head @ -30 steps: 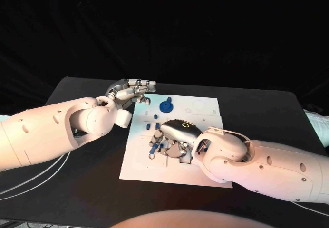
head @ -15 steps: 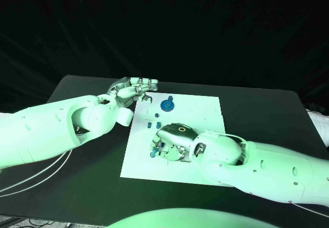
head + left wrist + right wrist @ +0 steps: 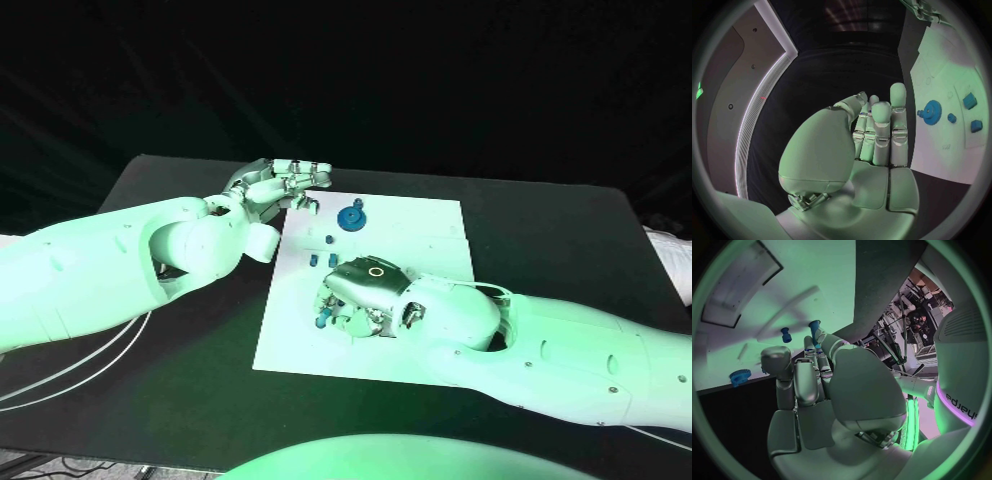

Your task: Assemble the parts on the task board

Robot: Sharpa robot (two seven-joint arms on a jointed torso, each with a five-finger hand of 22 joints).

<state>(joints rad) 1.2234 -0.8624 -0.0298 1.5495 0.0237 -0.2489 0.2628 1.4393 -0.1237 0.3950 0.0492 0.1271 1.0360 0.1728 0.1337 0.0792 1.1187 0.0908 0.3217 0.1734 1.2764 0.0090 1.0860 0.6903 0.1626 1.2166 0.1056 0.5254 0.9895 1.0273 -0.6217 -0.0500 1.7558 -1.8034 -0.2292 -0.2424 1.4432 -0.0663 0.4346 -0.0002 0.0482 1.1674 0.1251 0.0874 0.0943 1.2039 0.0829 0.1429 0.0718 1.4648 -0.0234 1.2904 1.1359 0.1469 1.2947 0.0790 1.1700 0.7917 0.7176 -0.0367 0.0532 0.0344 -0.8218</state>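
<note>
Nearest you, the right hand is reaching in from the right and hovering low over the middle of the white board, which is lying on the black table. Its fingers are lying close together and pointing down at the board's left half. In the right wrist view a blue peg is showing right at the fingertips, but you cannot tell whether the fingers are gripping it or only touching it. Small blue parts are sitting just beside those fingertips on the board, partly hidden by the hand.

A little farther up the board, another small blue part is lying near its left edge, and one more is lying past it. Beyond those, toward the far edge, a blue gear is sitting on the board; it is also showing in the left wrist view with two blue blocks close by.

Farthest from you, the left hand is hanging at the board's far left corner. Its fingers are held straight and side by side, gripping nothing.
</note>
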